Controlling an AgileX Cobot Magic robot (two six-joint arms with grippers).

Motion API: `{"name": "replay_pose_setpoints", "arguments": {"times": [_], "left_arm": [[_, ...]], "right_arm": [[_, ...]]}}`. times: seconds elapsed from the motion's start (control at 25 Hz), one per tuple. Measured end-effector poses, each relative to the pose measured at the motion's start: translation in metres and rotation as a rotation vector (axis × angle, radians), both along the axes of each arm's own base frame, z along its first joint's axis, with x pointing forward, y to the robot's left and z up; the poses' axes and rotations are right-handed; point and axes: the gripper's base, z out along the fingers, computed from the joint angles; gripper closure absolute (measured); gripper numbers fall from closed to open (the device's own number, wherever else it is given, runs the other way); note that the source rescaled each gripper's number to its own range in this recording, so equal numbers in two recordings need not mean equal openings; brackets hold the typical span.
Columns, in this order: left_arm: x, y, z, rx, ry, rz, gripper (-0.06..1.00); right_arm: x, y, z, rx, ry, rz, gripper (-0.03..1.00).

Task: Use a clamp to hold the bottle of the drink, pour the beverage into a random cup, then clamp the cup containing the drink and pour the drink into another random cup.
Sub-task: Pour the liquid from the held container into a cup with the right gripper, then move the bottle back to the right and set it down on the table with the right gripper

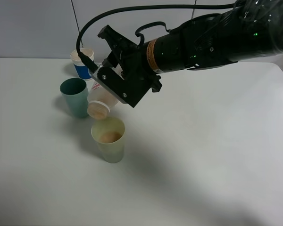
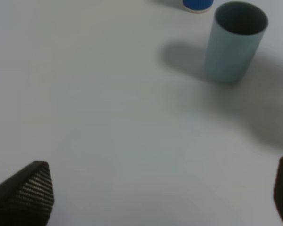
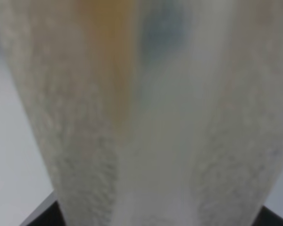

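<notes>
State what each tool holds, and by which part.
Right tool grips the drink bottle by its side wall, toward the base. Left tool holds nothing.

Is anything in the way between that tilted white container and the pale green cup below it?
Nothing visible. The white container tilts with its mouth just above the green cup. The teal cup stands beside them, not between.
</notes>
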Motion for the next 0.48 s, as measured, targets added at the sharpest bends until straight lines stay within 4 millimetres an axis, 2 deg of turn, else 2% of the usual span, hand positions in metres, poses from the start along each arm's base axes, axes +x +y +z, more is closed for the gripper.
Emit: {"name": "replay_pose_setpoints", "arguments": {"times": [0.32, 0.48], "left_arm": [[0.0000, 0.0000, 0.0000, 0.000, 0.000, 0.000, -0.01], [0.0000, 0.0000, 0.0000, 0.000, 0.000, 0.000, -0.01]], "right_arm": [[0.0009, -0.0001, 0.0008, 0.113, 0.127, -0.110, 0.97], [0.0024, -0.0006, 0.0018, 0.223, 0.244, -0.222, 0.97]]}}
